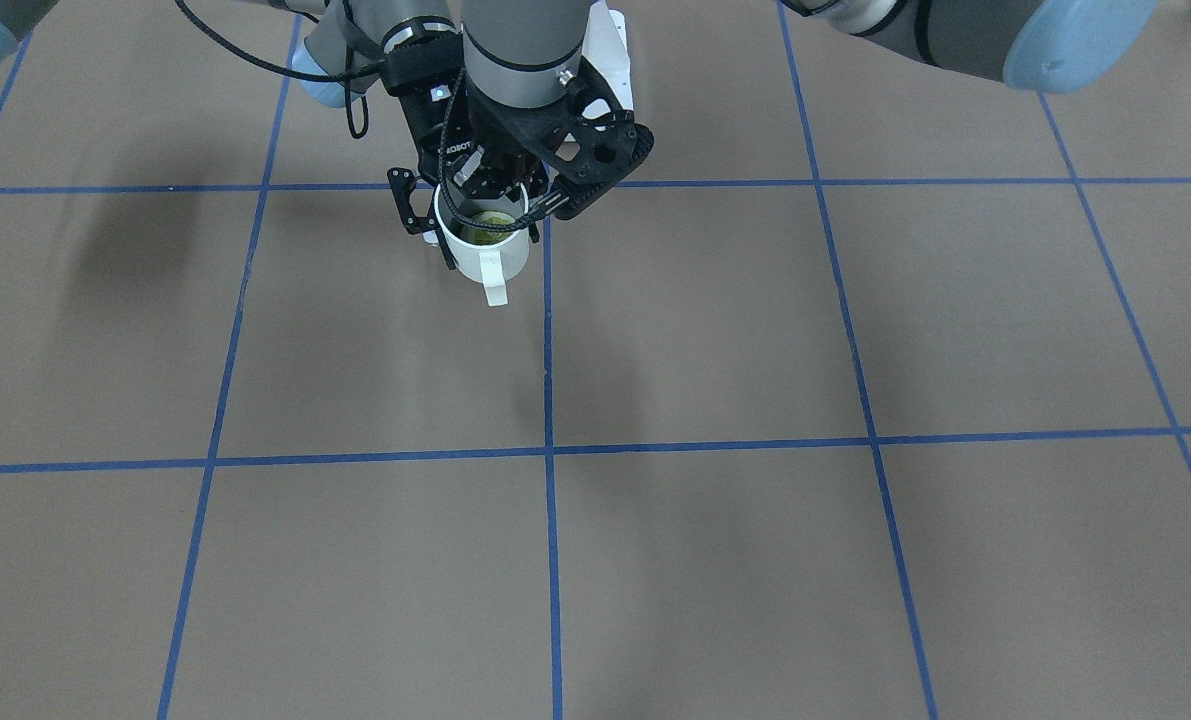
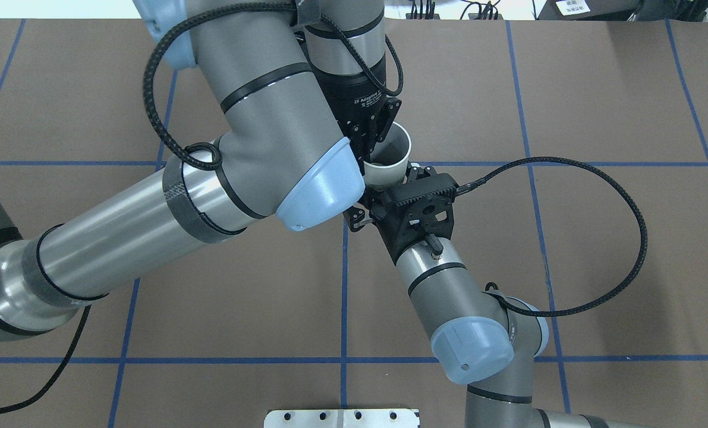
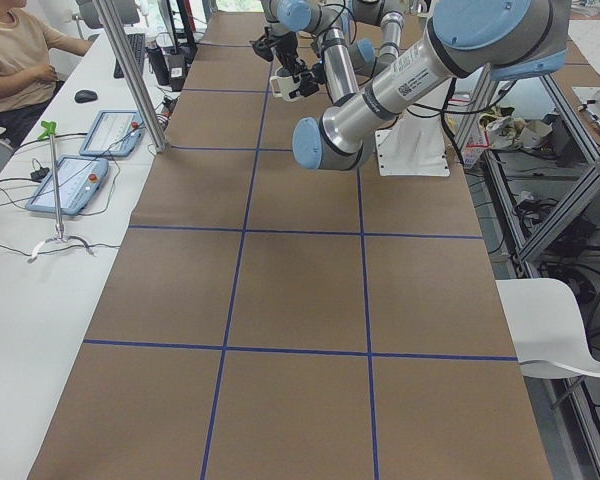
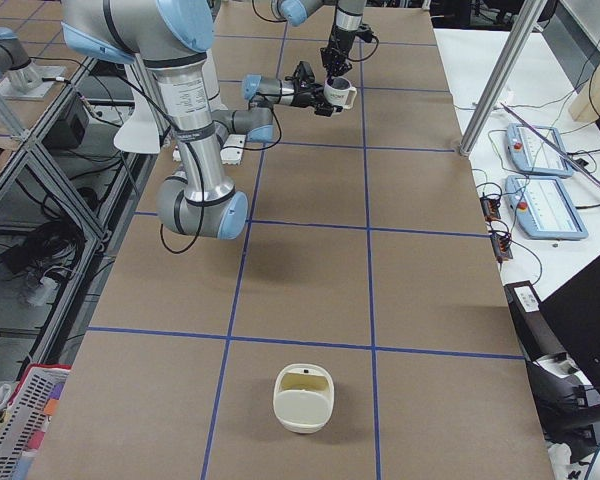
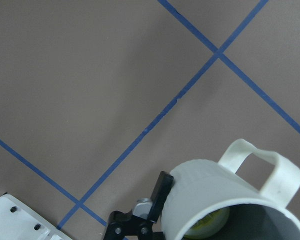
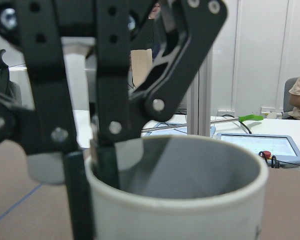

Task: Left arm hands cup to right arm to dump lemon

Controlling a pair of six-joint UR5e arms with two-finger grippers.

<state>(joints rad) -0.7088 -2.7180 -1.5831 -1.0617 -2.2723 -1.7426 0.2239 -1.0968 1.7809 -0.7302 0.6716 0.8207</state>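
The white cup point(image 1: 490, 262) hangs in the air above the table, mouth up, its handle point(image 1: 495, 285) toward the operators' side. The yellow-green lemon point(image 1: 487, 228) lies inside it and also shows in the left wrist view point(image 5: 212, 222). My left gripper point(image 1: 490, 192) comes straight down and is shut on the cup's rim, with one finger point(image 6: 106, 165) inside the cup. My right gripper point(image 2: 386, 185) reaches in level, its fingers either side of the cup's body point(image 2: 387, 172). One of its pads point(image 5: 162, 192) lies flat against the wall.
A white handled container point(image 4: 303, 398) stands on the brown mat at the table's right end. The robot's base plate point(image 2: 342, 416) is at the near edge. A post point(image 4: 500, 75), tablets point(image 4: 545, 205) and a seated operator point(image 3: 20, 50) line the operators' side.
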